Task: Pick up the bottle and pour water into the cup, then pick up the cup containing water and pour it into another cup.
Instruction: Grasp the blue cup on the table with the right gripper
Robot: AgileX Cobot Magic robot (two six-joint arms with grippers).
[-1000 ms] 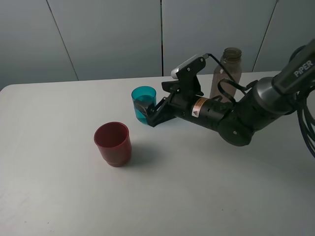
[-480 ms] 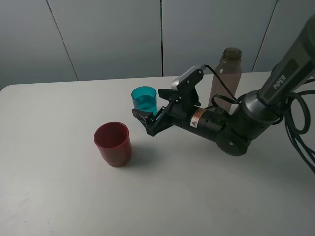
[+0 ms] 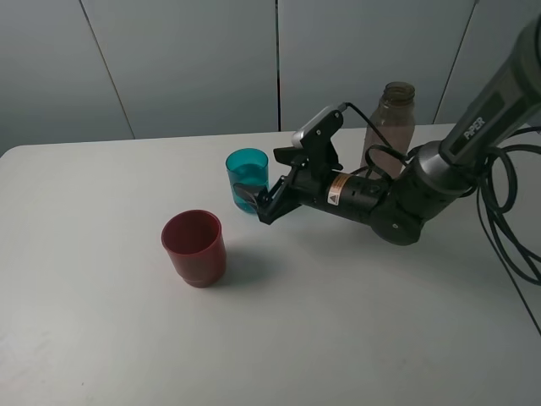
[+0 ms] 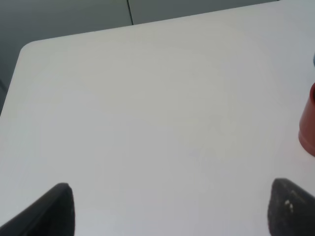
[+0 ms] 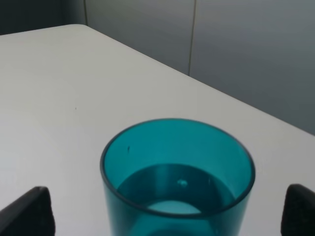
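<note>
The teal cup (image 3: pixel 247 172) stands upright on the table behind the red cup (image 3: pixel 193 247). My right gripper (image 3: pixel 252 197) is open, low at the teal cup's near side. In the right wrist view the teal cup (image 5: pixel 177 177) sits between the two fingertips (image 5: pixel 29 211) with a gap on each side; it seems to hold a little water. The grey-brown bottle (image 3: pixel 390 127) stands uncapped behind the right arm. My left gripper (image 4: pixel 170 211) is open and empty over bare table, with the red cup (image 4: pixel 309 123) at the edge of its view.
The white table (image 3: pixel 101 321) meets a grey panelled wall at the back. The right arm's black cables (image 3: pixel 507 228) hang at the right edge of the table.
The right gripper moved down a little, staying by the teal cup's near side. Cups and bottle have not moved.
</note>
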